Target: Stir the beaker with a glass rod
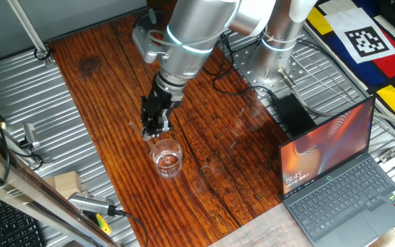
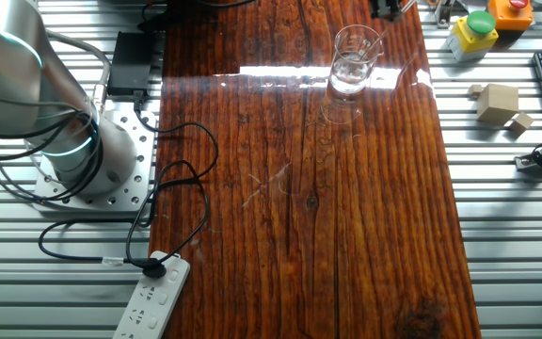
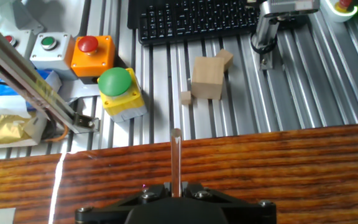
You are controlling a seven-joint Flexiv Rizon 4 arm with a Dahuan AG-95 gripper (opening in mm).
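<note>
The beaker (image 1: 167, 156) is a short clear glass standing upright on the wooden tabletop (image 1: 115, 89), and it also shows near the far edge in the other fixed view (image 2: 354, 60). My gripper (image 1: 155, 127) hangs just above and beside its rim, shut on the glass rod (image 3: 176, 158). In the hand view the thin clear rod sticks straight out from between the black fingers (image 3: 194, 191); the beaker is out of that view. A faint slanted line of the rod (image 2: 376, 40) reaches down outside the beaker's mouth.
An open laptop (image 1: 334, 178) sits at the table's right end. Black cables (image 2: 172, 179) and a power strip (image 2: 153, 297) lie by the arm's base (image 2: 83, 160). Beyond the wood edge are button boxes (image 3: 120, 90), wooden blocks (image 3: 207, 78) and a keyboard (image 3: 191, 18).
</note>
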